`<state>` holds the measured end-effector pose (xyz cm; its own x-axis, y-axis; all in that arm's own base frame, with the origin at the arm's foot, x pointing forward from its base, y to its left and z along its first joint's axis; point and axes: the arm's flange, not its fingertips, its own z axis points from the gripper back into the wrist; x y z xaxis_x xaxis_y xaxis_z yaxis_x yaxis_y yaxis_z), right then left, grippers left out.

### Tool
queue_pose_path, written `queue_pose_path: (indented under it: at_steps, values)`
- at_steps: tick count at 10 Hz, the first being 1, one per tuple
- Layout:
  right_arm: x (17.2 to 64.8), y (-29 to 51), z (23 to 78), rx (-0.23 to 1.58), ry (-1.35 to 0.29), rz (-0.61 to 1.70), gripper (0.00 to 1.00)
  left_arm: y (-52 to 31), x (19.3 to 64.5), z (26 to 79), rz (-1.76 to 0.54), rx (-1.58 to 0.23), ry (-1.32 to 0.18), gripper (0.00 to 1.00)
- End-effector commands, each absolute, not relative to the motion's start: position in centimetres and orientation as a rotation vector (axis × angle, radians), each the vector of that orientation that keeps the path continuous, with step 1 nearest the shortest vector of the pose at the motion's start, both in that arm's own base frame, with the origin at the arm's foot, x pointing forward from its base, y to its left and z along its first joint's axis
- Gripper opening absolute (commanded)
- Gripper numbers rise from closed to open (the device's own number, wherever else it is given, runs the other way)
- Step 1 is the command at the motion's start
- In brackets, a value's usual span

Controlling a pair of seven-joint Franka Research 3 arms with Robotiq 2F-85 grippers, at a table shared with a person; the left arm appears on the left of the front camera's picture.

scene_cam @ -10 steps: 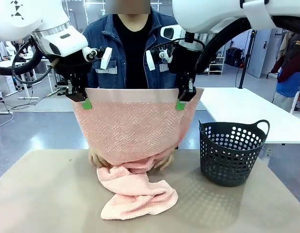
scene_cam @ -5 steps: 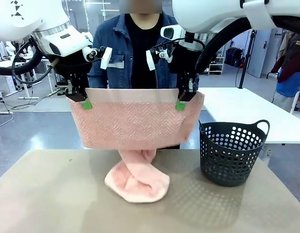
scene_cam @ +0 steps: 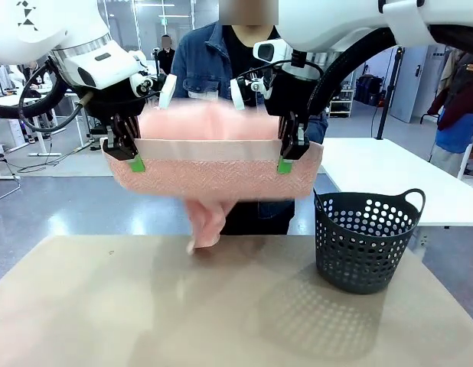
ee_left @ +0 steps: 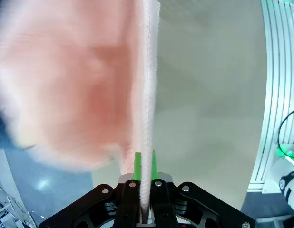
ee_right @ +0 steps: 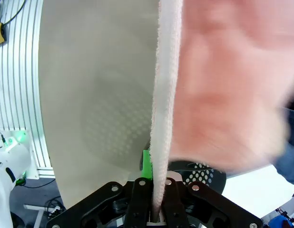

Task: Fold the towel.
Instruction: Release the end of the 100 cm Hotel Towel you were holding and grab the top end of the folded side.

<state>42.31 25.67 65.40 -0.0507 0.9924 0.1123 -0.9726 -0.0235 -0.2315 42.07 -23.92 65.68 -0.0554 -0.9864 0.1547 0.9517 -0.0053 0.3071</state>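
The salmon-pink towel (scene_cam: 213, 172) hangs stretched between both grippers above the table, its plain band along the top edge. My left gripper (scene_cam: 134, 160) is shut on its left top corner, my right gripper (scene_cam: 285, 163) on its right top corner. The lower part is lifted up behind by the person and blurred; a tail of the towel (scene_cam: 206, 225) dangles just above the table. In the left wrist view the towel edge (ee_left: 146, 95) runs up from my shut fingers (ee_left: 137, 166). In the right wrist view the towel edge (ee_right: 161, 114) rises from my shut fingers (ee_right: 146, 167).
A dark perforated basket (scene_cam: 364, 238) stands on the beige table (scene_cam: 106, 313) at the right. The person in a denim jacket (scene_cam: 198, 73) stands at the far side behind the towel. A white table (scene_cam: 389, 176) is behind the basket.
The person has lifted the towel's heaped lower part off the table, up behind the hanging half. Both grippers have stayed where they were, still shut on the corners.
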Motion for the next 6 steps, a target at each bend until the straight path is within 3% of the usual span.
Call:
queue_pose_path:
  at_steps: [1,6]
  values:
    - [42.36,25.68,65.55,-0.092,-0.278,1.598,0.0,-23.87,42.01,65.79,-1.584,0.118,-0.376,0.0]
    - [42.36,25.68,65.55,-0.092,-0.278,1.598,0.0,-23.87,42.01,65.79,-1.584,0.118,-0.376,0.0]
